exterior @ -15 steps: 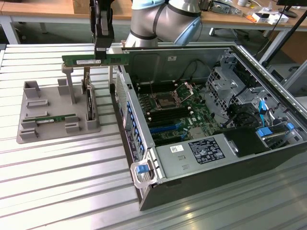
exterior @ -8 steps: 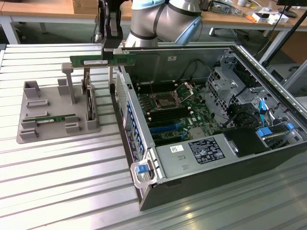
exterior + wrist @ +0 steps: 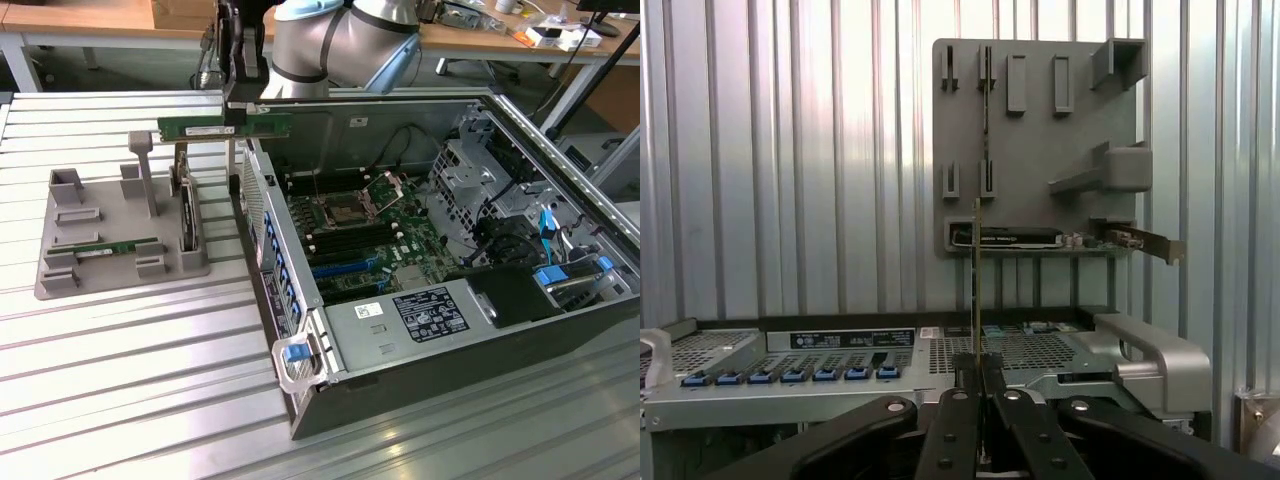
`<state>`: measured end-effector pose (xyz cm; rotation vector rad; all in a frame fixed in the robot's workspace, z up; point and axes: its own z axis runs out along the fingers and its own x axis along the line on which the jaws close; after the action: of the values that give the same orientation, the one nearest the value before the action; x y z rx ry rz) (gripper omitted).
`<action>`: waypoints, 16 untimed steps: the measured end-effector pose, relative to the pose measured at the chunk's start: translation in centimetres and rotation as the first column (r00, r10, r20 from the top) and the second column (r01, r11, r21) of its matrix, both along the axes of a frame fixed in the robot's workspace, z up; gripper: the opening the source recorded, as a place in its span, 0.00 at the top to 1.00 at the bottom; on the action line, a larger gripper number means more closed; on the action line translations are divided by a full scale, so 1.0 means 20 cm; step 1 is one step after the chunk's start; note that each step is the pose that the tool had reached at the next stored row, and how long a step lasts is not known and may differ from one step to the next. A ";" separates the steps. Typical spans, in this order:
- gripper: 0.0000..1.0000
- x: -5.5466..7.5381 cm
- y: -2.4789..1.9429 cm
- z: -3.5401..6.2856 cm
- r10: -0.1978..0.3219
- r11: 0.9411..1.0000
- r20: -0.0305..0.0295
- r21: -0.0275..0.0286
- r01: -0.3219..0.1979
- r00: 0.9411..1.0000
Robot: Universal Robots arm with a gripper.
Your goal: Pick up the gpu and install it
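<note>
My hand (image 3: 236,112) is closed on a RAM stick (image 3: 195,128), pinching the green stick near its middle so that it juts out level to both sides. The stick hangs in the air, clear of the table (image 3: 120,380), roughly above where the grey holder (image 3: 60,285) meets the open computer case (image 3: 400,330).

In the wrist view I see the RAM stick edge-on, a thin line rising from between my 2 fingertips, with the hand (image 3: 978,368) shut tight around it. Beyond it lie the case's perforated wall (image 3: 790,365) with its row of blue tabs, and then the holder (image 3: 1040,140) on the ribbed metal table (image 3: 790,150).

On the holder, another green stick (image 3: 115,247) stands on edge in a slot towards the exterior view's left, and a dark upright card (image 3: 187,218) stands at the holder's edge nearest the case. Inside the case the motherboard (image 3: 360,240) is exposed, with dark and blue slots running across it.
</note>
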<state>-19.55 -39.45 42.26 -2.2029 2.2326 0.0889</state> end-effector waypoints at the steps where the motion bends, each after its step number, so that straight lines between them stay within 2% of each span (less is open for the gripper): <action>1: 0.88 0.01 0.000 -0.001 0.000 1.000 0.000 0.000 0.000 1.000; 16: 0.88 0.13 0.000 -0.017 0.000 1.000 0.000 0.000 0.000 1.000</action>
<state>-16.99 -39.45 41.92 -2.2032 2.2328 0.0886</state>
